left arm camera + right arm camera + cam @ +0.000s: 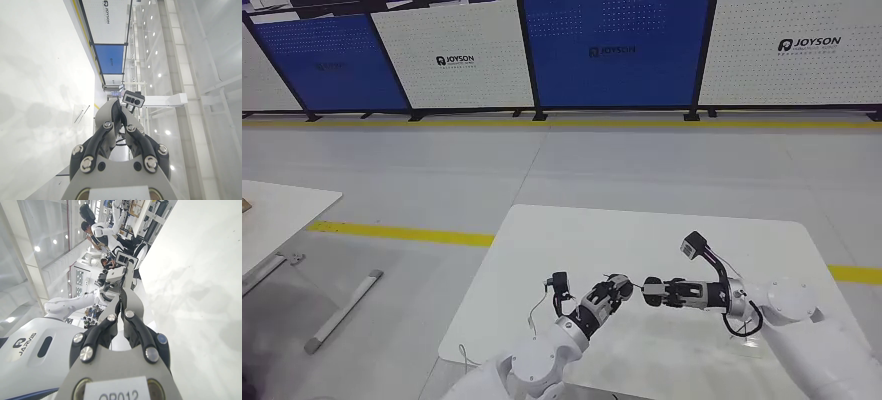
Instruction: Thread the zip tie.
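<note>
My two grippers face each other tip to tip above the middle of the white table. The left gripper comes in from the near left and the right gripper from the right, a small gap apart. In the left wrist view the left gripper is shut, its black ribbed pads pressed together. In the right wrist view the right gripper is shut too. The left gripper holds a thin zip tie between its pads. Two black zip ties lie on a clear sheet on the table, beyond the left gripper.
The right arm's wrist camera sits just past the left fingertips, and the left arm's wrist camera just past the right ones. A second white table stands at the far left, with a grey bar on the floor.
</note>
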Motion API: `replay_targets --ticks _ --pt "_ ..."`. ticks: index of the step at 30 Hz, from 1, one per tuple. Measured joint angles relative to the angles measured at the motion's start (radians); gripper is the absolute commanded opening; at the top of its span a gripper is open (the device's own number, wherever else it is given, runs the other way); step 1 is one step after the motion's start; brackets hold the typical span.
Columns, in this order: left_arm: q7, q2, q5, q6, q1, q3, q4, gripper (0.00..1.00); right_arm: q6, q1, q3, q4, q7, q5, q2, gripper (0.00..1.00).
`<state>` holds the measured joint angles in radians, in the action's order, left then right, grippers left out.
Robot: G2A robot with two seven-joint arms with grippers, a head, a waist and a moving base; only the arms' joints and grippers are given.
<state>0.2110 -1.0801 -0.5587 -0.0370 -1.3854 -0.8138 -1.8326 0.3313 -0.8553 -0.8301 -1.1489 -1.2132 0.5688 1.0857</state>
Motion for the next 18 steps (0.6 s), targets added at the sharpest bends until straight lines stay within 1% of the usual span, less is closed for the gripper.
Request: replay_targets --ticks 1,2,4,8,13,16,18 --pt "-0.002 -0.001 0.001 0.004 0.000 0.000 0.001 0.62 0.000 0.000 -0.001 0.000 -0.001 -0.001 0.001 0.00" --pt "-0.003 -0.003 0.001 0.009 -0.001 0.000 0.002 1.00 0.000 0.000 -0.002 0.001 -0.003 -0.003 0.001 0.00" --pt "-0.005 -0.004 0.002 0.017 -0.001 0.000 0.002 1.00 0.000 -0.001 -0.004 -0.001 -0.010 -0.006 0.002 0.00" --pt "-0.005 -0.004 0.001 0.017 -0.001 0.000 0.002 1.00 0.008 -0.006 -0.020 -0.002 -0.009 -0.011 0.000 0.00" --pt "-0.006 -0.004 0.001 0.016 -0.001 0.000 0.002 1.00 0.009 -0.006 -0.020 -0.002 -0.009 -0.012 0.000 0.00" --pt "-0.032 -0.005 0.005 0.002 -0.004 -0.010 0.010 1.00 0.008 -0.007 -0.020 -0.004 -0.008 -0.012 0.000 0.00" --pt "-0.064 -0.003 0.015 -0.005 -0.004 -0.024 0.020 1.00 -0.007 -0.016 -0.021 -0.019 -0.005 -0.019 -0.001 0.00"
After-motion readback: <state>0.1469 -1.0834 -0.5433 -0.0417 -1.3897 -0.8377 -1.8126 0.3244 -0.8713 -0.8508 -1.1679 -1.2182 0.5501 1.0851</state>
